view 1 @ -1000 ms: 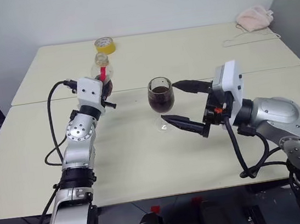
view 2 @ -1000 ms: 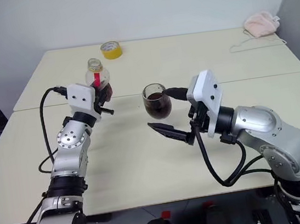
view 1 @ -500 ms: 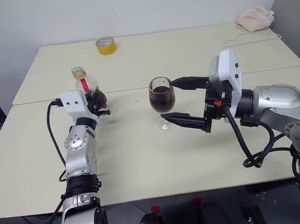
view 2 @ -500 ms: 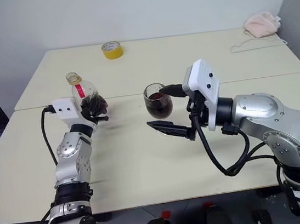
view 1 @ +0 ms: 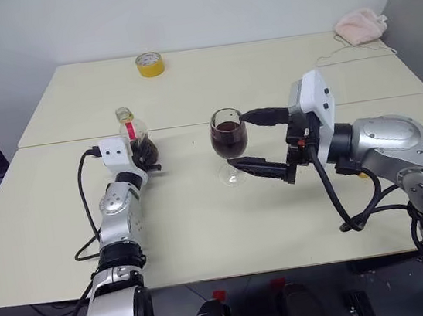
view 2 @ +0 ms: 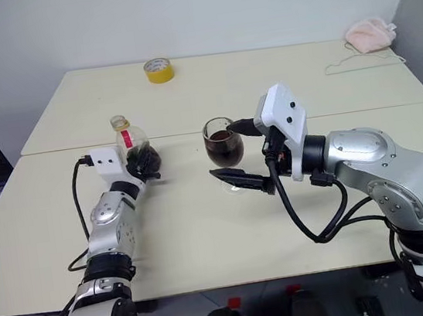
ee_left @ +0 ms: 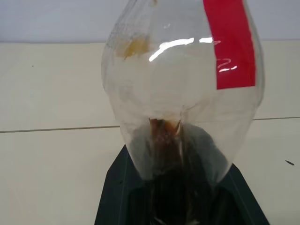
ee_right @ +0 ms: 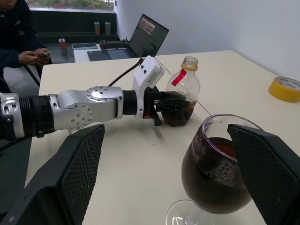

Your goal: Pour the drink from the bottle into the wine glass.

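- The wine glass (view 1: 228, 144) stood upright on the table (view 1: 298, 224), between the two arms, and its bowl held the drink (view 1: 228, 142), dark brown-red, to well over the half.
- The pouring looked done, so I judged that the step in hand was to set the bottle (view 1: 136, 139) down on the table.
- The left gripper (view 1: 147, 152) was clamped on the low, round part of the bottle, with the black fingers (ee_right: 176, 105) wrapped around it.
- The bottle was upright or only a little tilted, without cap, near the table seam and well apart from the glass. A dark rest of liquid still filled about a third of it.
- I could not tell if its base already touched the table.
- To do it well, the base should be flat on the table before the fingers loosen, because the bulbous, partly filled body could tip or roll easily.
- The hand should then draw back along its own line, not sideways.
- The right gripper (view 1: 250, 142) was spread wide, with one finger just beside the rim and the other near the stem; it did not grip the glass.
- This arm should keep away from the thin stem, as a small push could spill the full glass.
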Controlling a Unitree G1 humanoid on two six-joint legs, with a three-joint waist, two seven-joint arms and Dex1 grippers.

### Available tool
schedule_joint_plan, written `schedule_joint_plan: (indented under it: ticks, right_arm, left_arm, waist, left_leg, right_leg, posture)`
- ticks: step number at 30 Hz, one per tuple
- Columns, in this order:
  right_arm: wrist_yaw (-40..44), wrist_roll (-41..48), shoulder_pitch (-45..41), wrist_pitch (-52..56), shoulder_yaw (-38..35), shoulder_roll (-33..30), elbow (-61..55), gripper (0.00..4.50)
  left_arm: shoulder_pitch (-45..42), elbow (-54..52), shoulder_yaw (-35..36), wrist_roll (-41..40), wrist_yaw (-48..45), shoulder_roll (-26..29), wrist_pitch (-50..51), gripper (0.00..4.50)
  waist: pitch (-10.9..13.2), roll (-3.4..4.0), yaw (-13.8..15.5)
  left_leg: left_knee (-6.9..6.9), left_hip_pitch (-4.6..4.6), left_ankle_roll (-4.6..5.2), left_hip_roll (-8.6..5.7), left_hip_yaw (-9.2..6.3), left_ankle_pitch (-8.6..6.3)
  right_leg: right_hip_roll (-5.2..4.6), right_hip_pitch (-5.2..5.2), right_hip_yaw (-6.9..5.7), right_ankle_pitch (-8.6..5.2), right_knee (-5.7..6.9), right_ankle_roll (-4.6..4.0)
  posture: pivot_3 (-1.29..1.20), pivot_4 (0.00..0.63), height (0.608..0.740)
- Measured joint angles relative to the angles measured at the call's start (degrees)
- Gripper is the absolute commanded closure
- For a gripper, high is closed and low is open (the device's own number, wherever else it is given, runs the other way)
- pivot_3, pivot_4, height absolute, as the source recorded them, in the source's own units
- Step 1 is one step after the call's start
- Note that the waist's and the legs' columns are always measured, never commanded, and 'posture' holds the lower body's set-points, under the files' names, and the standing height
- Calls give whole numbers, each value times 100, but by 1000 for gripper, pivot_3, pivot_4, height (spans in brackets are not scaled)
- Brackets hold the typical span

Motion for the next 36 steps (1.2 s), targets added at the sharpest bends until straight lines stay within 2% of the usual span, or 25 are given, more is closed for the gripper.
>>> schedule_joint_plan:
  ticks: [18, 29, 30, 36]
  right_arm:
    - [-3, 17, 0, 2, 0, 12, -22, 0]
    - [-7, 27, 1, 2, 0, 35, -41, 0]
    - [-7, 27, 1, 2, 1, 41, -42, 0]
    - [-2, 27, 4, 2, 2, 62, -43, 0]
  left_arm:
    - [-231, 540, 124, -132, -159, -1, -310, 3814]
    - [-216, 554, 96, -20, -141, -1, -340, 158]
    - [-205, 535, 96, -13, -137, -1, -342, 41]
    - [4, 273, 97, 4, -95, 0, -407, 41]
  waist:
    - [0, 0, 4]
    - [0, -1, 2]
    - [0, -1, 2]
    - [0, -1, 0]
  left_leg:
    - [1, 0, 0, -1, -1, 0]
    - [1, -1, 0, -1, -2, 0]
    - [0, -1, 0, 0, -2, 0]
    - [0, -1, 0, 0, -2, 0]
  right_leg:
    - [-1, 0, 1, 0, 0, 0]
    - [0, 0, 0, 0, -1, 0]
    - [0, 0, 0, 0, -1, 0]
    - [-1, -1, 2, 0, -2, 0]
  posture:
    - [0, 150, 740]
    - [0, 150, 740]
    - [0, 150, 740]
    - [0, 150, 740]
